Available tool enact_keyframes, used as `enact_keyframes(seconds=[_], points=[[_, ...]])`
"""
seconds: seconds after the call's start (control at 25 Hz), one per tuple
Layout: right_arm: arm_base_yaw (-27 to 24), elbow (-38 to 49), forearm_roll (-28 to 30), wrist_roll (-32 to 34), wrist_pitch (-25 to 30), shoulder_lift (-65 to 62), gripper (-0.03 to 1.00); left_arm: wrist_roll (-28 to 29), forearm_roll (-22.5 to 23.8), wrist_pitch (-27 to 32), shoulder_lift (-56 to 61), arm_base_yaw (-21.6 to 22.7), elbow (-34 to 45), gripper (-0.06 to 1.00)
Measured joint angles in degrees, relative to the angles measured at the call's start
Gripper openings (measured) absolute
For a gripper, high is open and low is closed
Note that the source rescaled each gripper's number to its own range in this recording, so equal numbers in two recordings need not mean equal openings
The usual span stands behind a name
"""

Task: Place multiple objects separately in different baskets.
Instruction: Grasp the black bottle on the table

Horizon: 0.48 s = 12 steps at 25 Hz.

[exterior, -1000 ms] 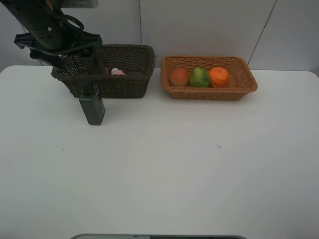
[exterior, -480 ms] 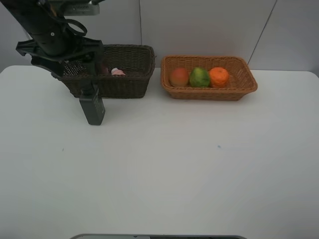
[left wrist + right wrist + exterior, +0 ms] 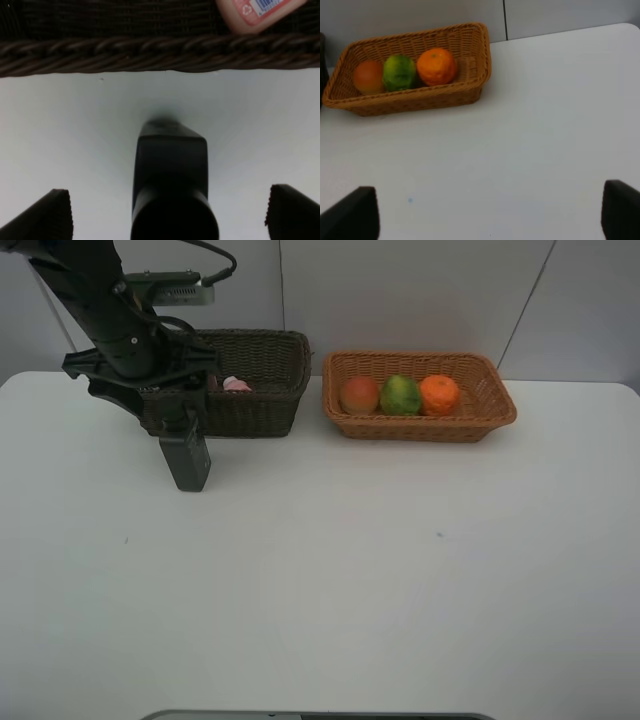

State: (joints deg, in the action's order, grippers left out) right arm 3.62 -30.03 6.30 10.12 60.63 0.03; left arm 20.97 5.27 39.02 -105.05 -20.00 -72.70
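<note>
Dark green rectangular bottle upright on the white worktop, just in front of the dark brown basket near its left end. Left gripper directly above the bottle, jaws spread wide on either side of its cap, touching nothing. Pink white-capped bottle lying inside the dark brown basket, its pink end visible in the left wrist view just past the woven rim. Cup not discernible behind the arm.

Light orange-tan basket just right of the dark one, not touching it. Inside, in a row from left to right in the high view: red-orange round fruit, green oval fruit, orange, side by side.

Right gripper out of the high view, jaws wide apart and empty above bare worktop, well clear of the tan basket.
</note>
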Motion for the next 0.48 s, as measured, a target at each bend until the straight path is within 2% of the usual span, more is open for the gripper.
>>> enact_keyframes(seconds=[0.48], points=[[0.0,0.0,0.0,0.0,0.0,0.0,0.96,0.0,-0.2,-0.4,-0.8,0.0,0.0,1.00]])
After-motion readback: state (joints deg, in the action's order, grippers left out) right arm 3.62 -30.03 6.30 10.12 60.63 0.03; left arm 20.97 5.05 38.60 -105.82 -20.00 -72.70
